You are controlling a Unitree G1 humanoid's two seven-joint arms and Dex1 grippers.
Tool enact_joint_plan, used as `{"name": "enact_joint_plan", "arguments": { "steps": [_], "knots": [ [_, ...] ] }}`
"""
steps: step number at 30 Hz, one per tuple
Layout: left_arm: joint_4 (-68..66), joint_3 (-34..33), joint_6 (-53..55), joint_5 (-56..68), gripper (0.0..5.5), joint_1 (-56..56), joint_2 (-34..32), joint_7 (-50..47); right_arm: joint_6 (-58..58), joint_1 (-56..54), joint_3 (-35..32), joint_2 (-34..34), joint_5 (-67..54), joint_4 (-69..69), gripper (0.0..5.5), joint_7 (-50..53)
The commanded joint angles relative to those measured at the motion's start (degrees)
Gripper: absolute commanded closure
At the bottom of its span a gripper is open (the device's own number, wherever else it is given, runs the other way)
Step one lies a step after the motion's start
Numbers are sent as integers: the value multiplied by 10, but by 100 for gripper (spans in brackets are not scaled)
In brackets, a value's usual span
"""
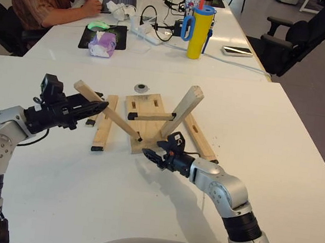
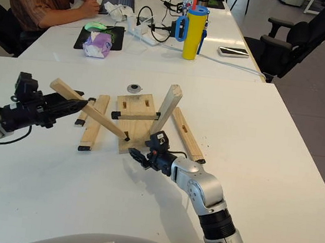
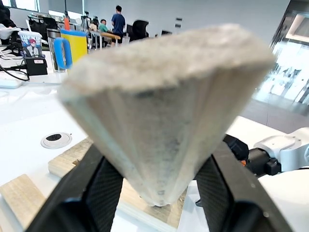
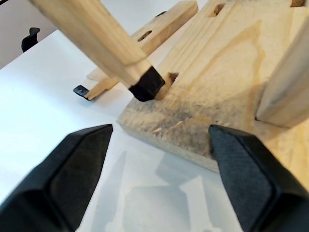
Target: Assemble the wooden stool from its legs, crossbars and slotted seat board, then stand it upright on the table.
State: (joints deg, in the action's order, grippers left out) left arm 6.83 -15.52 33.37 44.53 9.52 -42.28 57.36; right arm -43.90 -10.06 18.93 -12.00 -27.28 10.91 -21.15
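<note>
- Left gripper (image 1: 96,106) clamped on slanted leg (image 1: 115,120); black-capped tip out past the fingers, at corner slot (image 4: 170,77) of seat board (image 1: 145,106).
- Right gripper (image 4: 154,188) spread wide, near edge of board just ahead.
- Second leg (image 1: 186,109) leaning up off the board, just beyond right gripper.

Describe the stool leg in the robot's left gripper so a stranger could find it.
On the white table lies the slotted seat board. From its near left corner one leg slants up into the left gripper. Unlike the other legs, it is gripped, its black-capped tip at a slot.
</note>
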Motion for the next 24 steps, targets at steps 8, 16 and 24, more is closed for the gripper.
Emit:
{"name": "enact_joint_plan", "arguments": {
  "steps": [8,16,24],
  "knots": [
    [-71,61,-37,-85,343,75,-64,85,-27,14,17,4,25,-17,180,-12],
    [-123,167,-53,-171,343,173,-107,180,-46,13,32,6,45,-36,180,-13],
    [-165,240,-69,-219,343,234,-82,222,-49,5,36,21,57,-54,180,-16]
  ]
}}
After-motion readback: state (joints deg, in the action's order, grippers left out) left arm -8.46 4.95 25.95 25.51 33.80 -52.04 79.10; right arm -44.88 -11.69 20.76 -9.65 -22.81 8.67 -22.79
